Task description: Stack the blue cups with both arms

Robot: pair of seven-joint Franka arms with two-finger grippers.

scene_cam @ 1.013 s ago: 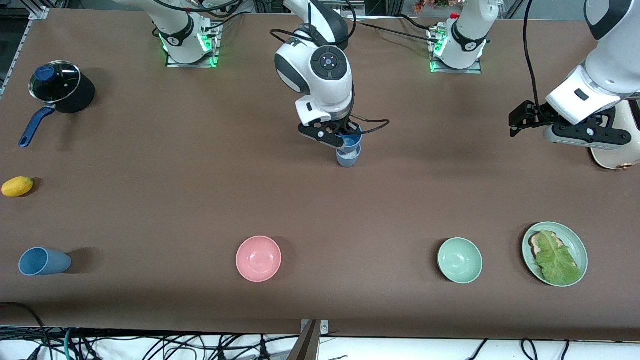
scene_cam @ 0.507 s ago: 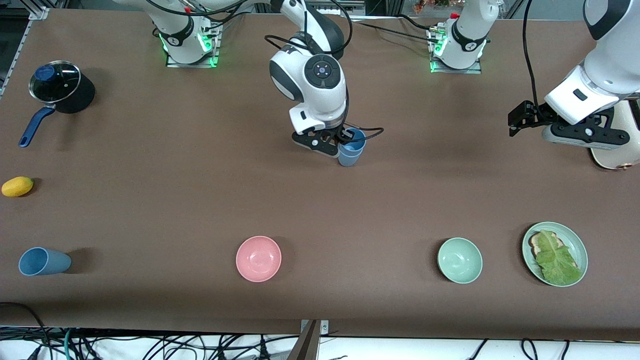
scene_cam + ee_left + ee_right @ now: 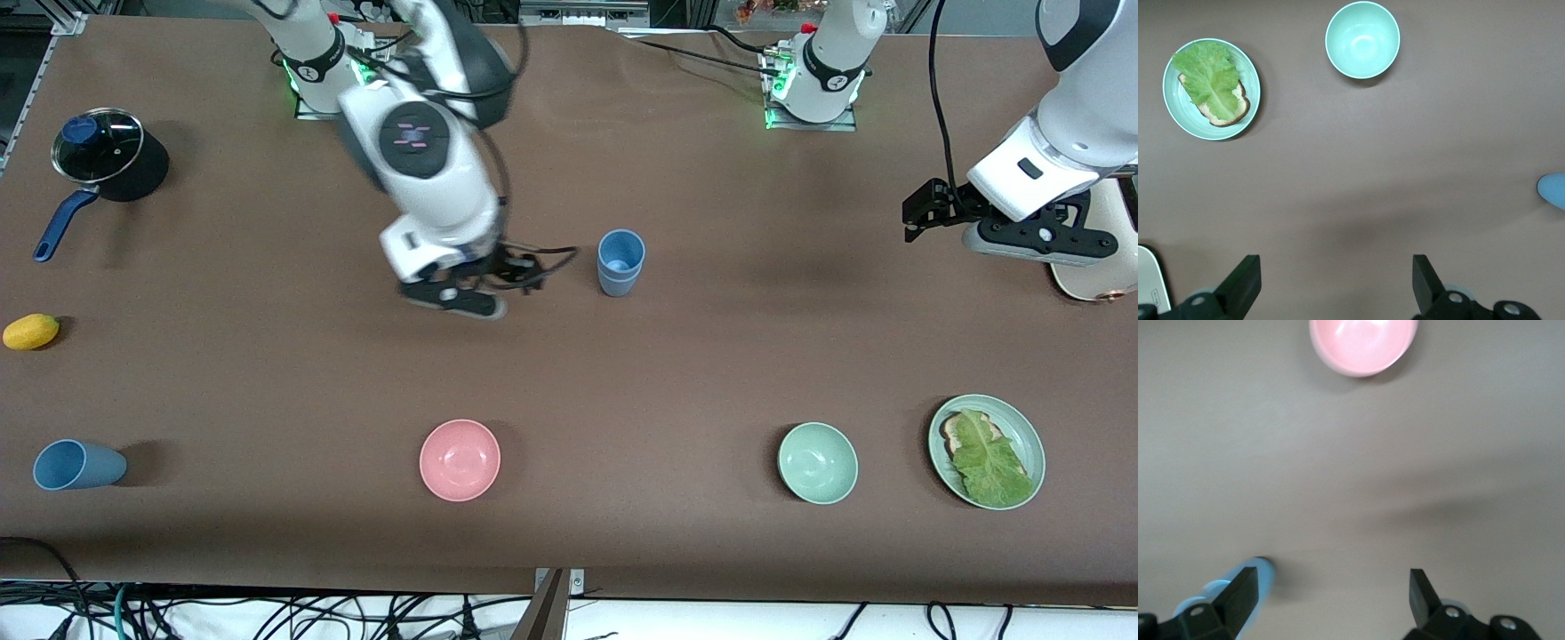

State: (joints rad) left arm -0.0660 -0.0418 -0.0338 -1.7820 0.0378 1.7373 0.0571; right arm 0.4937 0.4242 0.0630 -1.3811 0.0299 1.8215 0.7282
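Note:
Two blue cups (image 3: 620, 262) stand nested and upright at the middle of the table. They also show in the right wrist view (image 3: 1251, 581), beside one finger, and at the edge of the left wrist view (image 3: 1553, 189). My right gripper (image 3: 453, 300) is open and empty over bare table, apart from the stack on the left arm's side. A third blue cup (image 3: 76, 465) lies on its side near the front edge at the right arm's end. My left gripper (image 3: 1045, 247) is open and empty, waiting over the left arm's end of the table.
A pink bowl (image 3: 460, 460) and a green bowl (image 3: 817, 462) stand near the front edge. A green plate (image 3: 1022, 425) holds toast and lettuce. A dark pot (image 3: 111, 164) and a yellow fruit (image 3: 31, 331) are at the right arm's end. A white object (image 3: 1089, 276) lies under the left gripper.
My right gripper let go of the upper cup, now nested in the lower one, and moved away toward the right arm's end. The left arm has not moved.

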